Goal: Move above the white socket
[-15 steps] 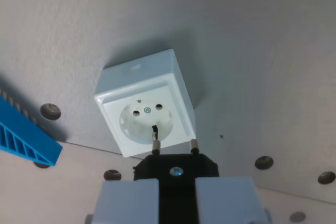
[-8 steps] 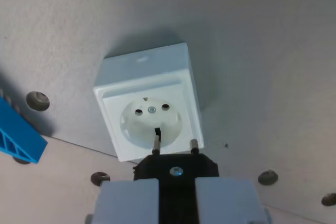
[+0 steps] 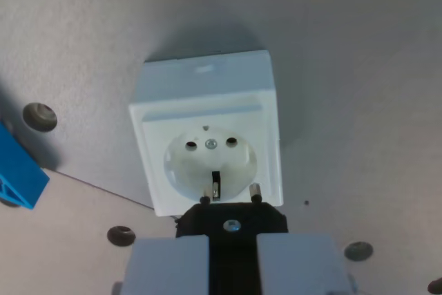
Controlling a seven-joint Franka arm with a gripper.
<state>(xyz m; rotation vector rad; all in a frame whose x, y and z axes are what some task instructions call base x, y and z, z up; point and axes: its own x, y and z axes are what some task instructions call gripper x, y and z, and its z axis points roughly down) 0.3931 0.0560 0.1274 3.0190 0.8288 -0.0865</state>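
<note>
Right, gripper (image 3: 233, 253) at the near edge of the wrist view, two pale grey fingers (image 3: 169, 264) clamped snug on a black plug (image 3: 231, 222), jaws closed down to the plug's width, no slack visible. Two metal pins (image 3: 205, 199) poke out toward the far side, tips sitting over the near rim of the white socket (image 3: 207, 139).

Socket's dead ahead, approx centre of frame, squarish box standing on the board (image 3: 359, 67). Round recess faces up at the cam, two pin holes side by side w/ a screw between them, an earth clip near the recess's near edge. Pins read as short of the holes, so my call: nearly over it, needs a bit more travel toward the far side.

Handling, judging by looks: hard moulded plastic, rigid, light, prob glossy and slick. Not one to grab anyway, task's only to get over it. If it had to be held, the flat side walls are the spot, not the recess. Whether it's fixed down, can't tell.

Board's matt grey, faintly speckled, w/ a seam running across nearer the cam and dark round holes (image 3: 39, 116) dotted about. Blue plastic piece (image 3: 17, 170) pokes in at far left, well apart from the socket. Room beyond: not visible.
</note>
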